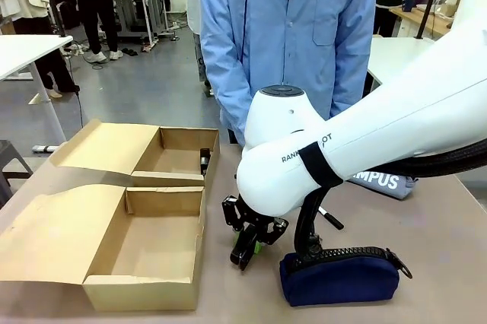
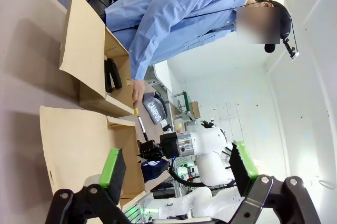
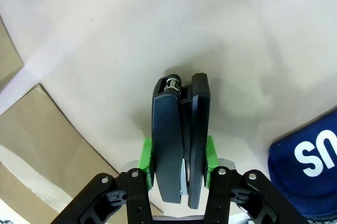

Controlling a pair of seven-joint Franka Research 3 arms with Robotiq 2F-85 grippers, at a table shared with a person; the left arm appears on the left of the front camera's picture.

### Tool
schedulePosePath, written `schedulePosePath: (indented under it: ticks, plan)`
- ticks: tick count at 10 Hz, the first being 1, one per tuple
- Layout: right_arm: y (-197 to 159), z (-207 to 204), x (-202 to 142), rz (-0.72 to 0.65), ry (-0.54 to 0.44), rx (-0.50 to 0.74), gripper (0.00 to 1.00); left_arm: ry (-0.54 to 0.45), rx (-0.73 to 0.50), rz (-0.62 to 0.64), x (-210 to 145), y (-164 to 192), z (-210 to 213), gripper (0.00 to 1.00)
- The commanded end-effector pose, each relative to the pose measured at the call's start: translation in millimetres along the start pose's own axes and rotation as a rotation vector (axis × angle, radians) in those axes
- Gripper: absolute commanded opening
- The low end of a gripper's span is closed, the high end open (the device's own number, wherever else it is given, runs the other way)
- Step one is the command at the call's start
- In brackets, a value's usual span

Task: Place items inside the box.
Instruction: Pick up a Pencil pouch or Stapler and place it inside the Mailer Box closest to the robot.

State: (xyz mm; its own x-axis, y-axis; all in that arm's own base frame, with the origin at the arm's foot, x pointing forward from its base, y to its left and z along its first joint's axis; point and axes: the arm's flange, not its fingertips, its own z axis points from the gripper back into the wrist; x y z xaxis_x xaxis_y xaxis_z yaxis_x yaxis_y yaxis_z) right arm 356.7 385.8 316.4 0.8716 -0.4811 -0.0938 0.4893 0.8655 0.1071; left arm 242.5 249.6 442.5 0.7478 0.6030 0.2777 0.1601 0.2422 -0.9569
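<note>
Black stapler clamped between right gripper green pads, beside nearer cardboard box.

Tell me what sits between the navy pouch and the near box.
The right gripper, shut on a stapler, pointing down at the table. The front view shows it between the pouch and the box.

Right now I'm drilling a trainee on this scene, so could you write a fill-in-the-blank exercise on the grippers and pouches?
1. The right gripper is shut on a black ____.
2. The left gripper has its jaws ____.
3. The near pouch, beside the right gripper, is ____ in colour.
4. The grey pouch bears the word ____.
Missing words: stapler; open; navy; CAMPUS.
</note>
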Motion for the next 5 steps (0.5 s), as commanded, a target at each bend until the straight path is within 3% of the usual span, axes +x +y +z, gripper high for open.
schedulePosePath:
  ticks: [1, 5]
  plan:
    - [-3.7, 4.5, 0.5, 0.016, 0.026, 0.008, 0.00, -0.008, -0.020, -0.022, -0.4, -1.7, -0.5, 1.00]
    - [-2.3, 3.8, 0.0, 0.020, 0.024, 0.010, 0.00, -0.008, -0.020, -0.022, -0.4, -1.7, -0.5, 1.00]
